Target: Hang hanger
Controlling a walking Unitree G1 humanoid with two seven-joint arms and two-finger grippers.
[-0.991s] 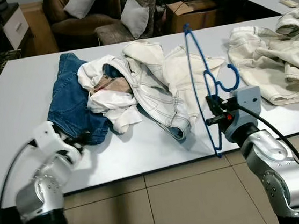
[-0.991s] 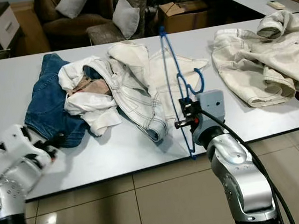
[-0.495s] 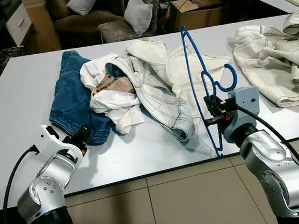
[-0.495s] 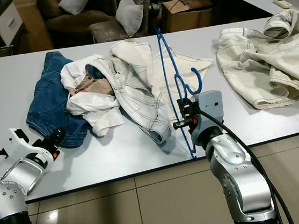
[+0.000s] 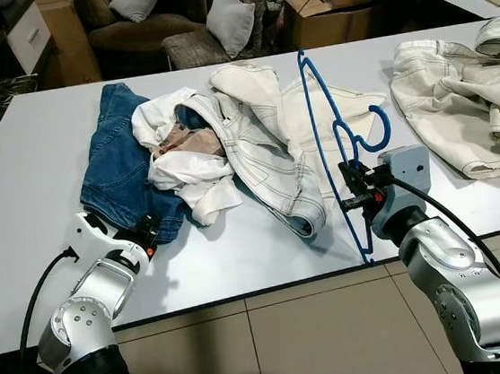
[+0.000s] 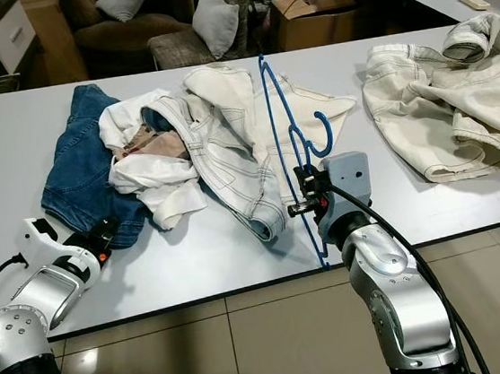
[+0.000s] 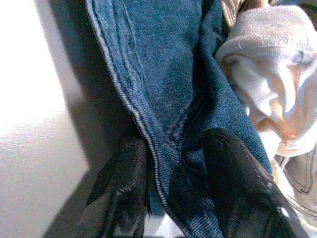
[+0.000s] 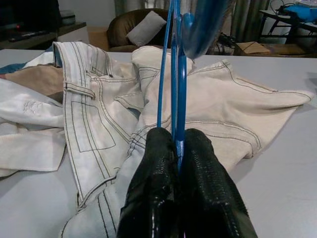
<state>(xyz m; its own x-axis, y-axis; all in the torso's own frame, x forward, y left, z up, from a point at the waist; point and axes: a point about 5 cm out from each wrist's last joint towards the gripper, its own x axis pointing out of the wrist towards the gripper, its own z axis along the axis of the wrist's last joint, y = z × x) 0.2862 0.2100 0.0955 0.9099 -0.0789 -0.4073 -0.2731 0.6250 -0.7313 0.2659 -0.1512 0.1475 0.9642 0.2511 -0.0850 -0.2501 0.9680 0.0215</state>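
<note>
While the right gripper (image 5: 348, 189) pinches the upright blue hanger (image 5: 330, 133) above the table (image 5: 15, 187), left gripper (image 7: 171, 191) spread, fingertips astride the jeans (image 5: 121, 161) hem.

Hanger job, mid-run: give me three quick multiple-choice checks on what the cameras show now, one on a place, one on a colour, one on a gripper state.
1. Where is the left gripper?
A. at the near edge of the blue jeans
B. on the far right garment
C. hanging below the table

2. What colour is the hanger?
A. white
B. blue
C. black

3. How does the right gripper stand?
A. open above the table
B. shut on a white shirt
C. shut on the hanger

Answers:
1 A: the left wrist view shows its fingers straddling the denim hem.
2 B: its wire frame is blue against the cream trousers.
3 C: the right wrist view shows both fingers pressed on the blue wire, which is held upright.
</note>
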